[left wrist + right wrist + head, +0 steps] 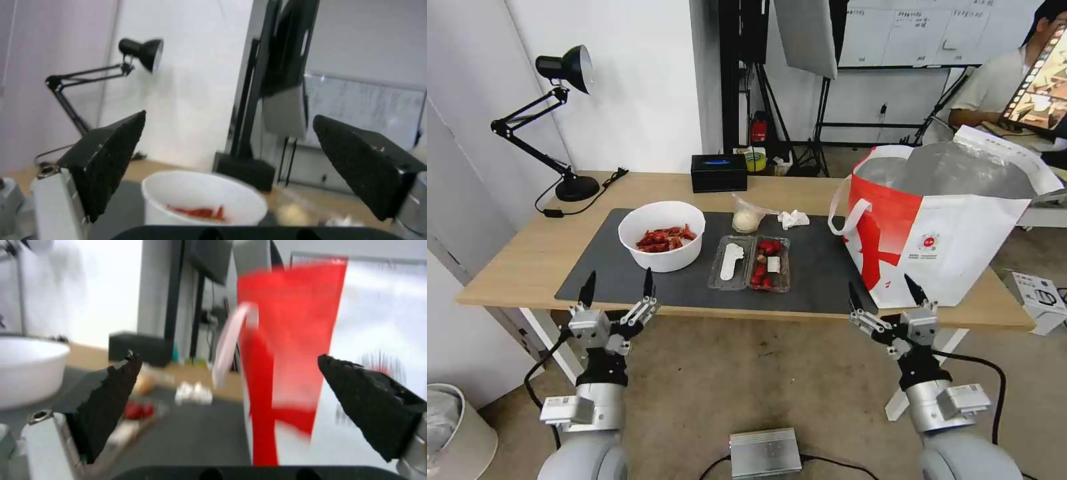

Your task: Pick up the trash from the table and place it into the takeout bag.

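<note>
Left hand (618,283) spread before bowl (202,196), right hand (229,383) facing takeout bag (293,340)

My right wrist camera blurs the large white-and-red takeout bag (311,373); I can't read its small round logo (928,242).

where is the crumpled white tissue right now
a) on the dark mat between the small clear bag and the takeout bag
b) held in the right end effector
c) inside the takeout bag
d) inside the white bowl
a: the crumpled white tissue lies on the dark mat, with the small clear bag on one side and the takeout bag on the other.
</note>
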{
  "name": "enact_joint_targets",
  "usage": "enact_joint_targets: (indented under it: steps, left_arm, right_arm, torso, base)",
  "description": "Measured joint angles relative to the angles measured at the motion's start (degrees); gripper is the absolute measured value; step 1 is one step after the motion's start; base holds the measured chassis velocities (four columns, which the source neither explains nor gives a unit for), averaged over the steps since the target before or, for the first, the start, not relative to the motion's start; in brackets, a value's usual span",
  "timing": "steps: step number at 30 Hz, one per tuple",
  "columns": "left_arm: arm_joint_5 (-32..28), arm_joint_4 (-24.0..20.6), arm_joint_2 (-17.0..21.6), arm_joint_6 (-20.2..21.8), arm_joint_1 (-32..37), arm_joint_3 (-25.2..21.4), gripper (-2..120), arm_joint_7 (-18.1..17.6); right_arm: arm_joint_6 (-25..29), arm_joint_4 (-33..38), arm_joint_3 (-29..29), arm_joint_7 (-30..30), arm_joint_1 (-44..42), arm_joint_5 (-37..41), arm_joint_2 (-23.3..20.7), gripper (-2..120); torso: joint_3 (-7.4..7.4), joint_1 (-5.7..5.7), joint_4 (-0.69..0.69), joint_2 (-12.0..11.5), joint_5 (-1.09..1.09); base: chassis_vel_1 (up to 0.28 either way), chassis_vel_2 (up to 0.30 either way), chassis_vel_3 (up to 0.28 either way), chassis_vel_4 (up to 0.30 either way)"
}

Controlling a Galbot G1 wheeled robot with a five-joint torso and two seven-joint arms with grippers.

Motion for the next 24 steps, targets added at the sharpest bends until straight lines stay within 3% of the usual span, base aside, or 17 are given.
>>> enact_joint_targets:
  steps: [3, 8, 24]
  left_arm:
    - [-1.12, 0.03, 0.79, 1.8, 0.76, 0.03, 100, 0.44]
    - [-2.06, 0.12, 2.65, 5.19, 1.73, -0.32, 100, 0.52]
    - [-3.99, 0.27, 3.45, 6.23, 2.32, 0.41, 100, -0.45]
  right_arm:
    - [0.62, -0.7, 0.67, 0.0, 2.21, 2.1, -2.72, 100]
    - [0.75, -0.87, 1.17, -0.01, 1.63, 2.58, -2.97, 100]
    - [0.77, -0.79, 1.17, -0.05, -0.03, 2.4, -2.06, 100]
  torso:
    - [0.01, 0.02, 0.07, -0.01, -0.02]
    - [0.0, 0.01, 0.01, 0.0, -0.01]
    - [0.0, 0.01, 0.02, 0.01, -0.01]
  base:
    - [0.0, 0.0, 0.0, 0.0]
    - [0.0, 0.0, 0.0, 0.0]
    - [0.0, 0.0, 0.0, 0.0]
